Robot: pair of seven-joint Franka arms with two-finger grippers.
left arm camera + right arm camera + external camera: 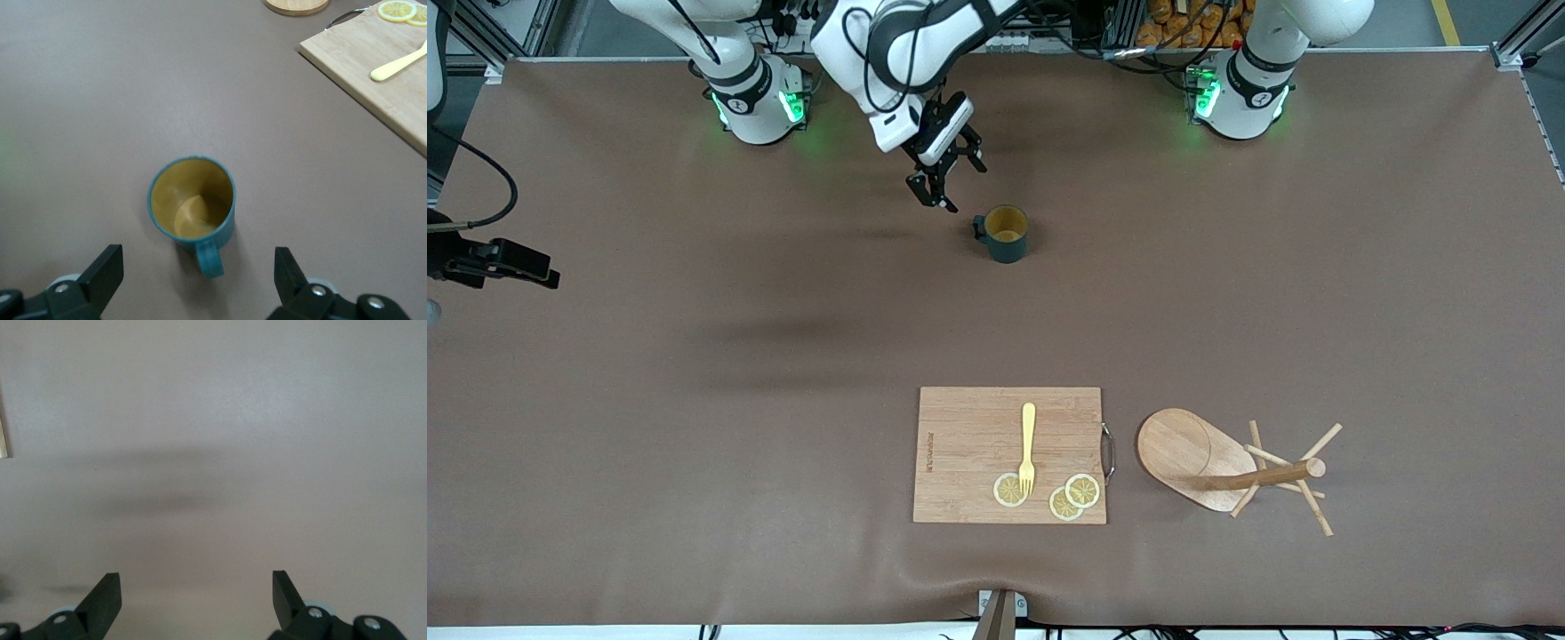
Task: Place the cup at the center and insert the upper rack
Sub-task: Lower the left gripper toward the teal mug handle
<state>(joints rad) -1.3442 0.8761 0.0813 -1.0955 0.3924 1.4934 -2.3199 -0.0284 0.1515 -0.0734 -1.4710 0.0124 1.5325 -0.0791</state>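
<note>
Evidently nothing done: left gripper (935, 199), jaws spread, hovers beside cup (1006, 234) at upper centre; upper rack (1193, 455) lies toppled at lower frame (right gripper (195, 580) spread, empty, over bare table (213, 420)).

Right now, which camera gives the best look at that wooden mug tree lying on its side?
The front view: it shows the whole upper rack tipped over beside the cutting board, oval base, post and pegs all visible. The left wrist view catches only an edge of its base. The right wrist view shows none of it.
</note>
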